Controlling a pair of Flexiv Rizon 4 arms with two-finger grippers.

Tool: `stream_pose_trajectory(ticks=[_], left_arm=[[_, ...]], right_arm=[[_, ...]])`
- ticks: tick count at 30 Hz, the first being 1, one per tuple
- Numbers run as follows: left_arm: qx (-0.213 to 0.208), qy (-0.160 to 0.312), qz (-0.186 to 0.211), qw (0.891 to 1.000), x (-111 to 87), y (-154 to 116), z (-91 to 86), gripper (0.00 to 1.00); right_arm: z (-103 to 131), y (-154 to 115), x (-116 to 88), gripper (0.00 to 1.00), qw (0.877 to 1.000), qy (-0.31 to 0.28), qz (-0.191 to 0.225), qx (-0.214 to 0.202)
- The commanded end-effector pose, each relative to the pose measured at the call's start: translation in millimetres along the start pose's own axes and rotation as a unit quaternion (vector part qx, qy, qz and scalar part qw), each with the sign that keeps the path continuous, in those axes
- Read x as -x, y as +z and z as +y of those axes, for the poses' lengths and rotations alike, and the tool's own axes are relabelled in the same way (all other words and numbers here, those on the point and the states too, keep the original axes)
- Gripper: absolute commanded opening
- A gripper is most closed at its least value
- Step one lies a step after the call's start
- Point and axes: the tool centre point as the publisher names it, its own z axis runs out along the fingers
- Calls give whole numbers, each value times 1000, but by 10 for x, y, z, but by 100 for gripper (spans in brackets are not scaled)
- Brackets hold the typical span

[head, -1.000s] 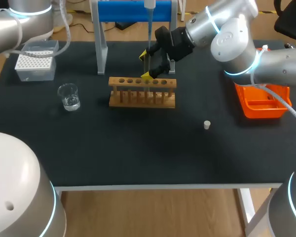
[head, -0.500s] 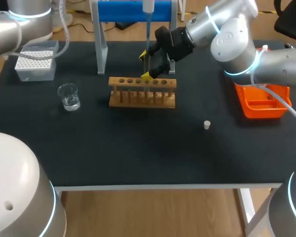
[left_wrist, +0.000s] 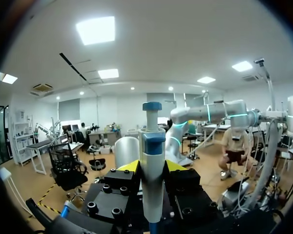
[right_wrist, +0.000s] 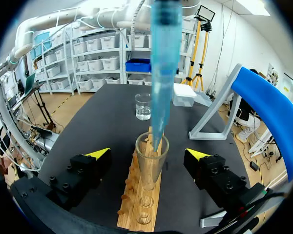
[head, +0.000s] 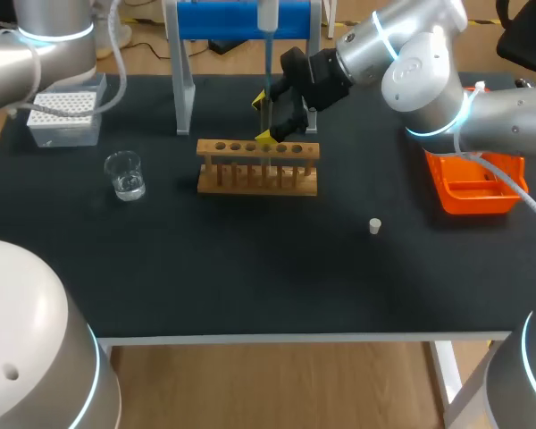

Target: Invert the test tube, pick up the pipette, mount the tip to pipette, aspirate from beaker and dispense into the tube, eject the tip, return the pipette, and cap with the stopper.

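Note:
A clear test tube (right_wrist: 152,160) stands upright in the wooden rack (head: 257,168), mouth up. My right gripper (right_wrist: 149,155) is open, one yellow fingertip on each side of the tube and neither touching it. In the head view the right gripper (head: 264,118) sits just behind the rack. My left gripper (left_wrist: 151,168) is shut on the white and blue pipette (left_wrist: 152,156), held upright above the rack. The blue tip (right_wrist: 163,73) of the pipette points down, and its end is inside the tube's mouth. A glass beaker (head: 125,174) of clear liquid stands left of the rack. The white stopper (head: 373,226) lies to the right.
A tip box (head: 64,116) sits at the back left. The blue and white pipette stand (head: 186,63) rises behind the rack. An orange bin (head: 473,183) is at the right edge, under my right arm. Bare black mat spreads in front of the rack.
The pipette has edged slightly to the left above the tube, and my left arm has shifted a little. The right arm has kept still.

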Motion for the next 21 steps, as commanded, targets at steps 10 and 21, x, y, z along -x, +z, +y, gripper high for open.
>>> stream_pose_trajectory(ticks=[10,21], left_arm=[[13,-12,-5,1000,-35,-52,40,0],[18,-13,-22,1000,1,-98,69,0]], right_arm=[[5,-9,-3,100,1000,1,0,-2],[5,-9,-3,100,1000,1,0,-2]])
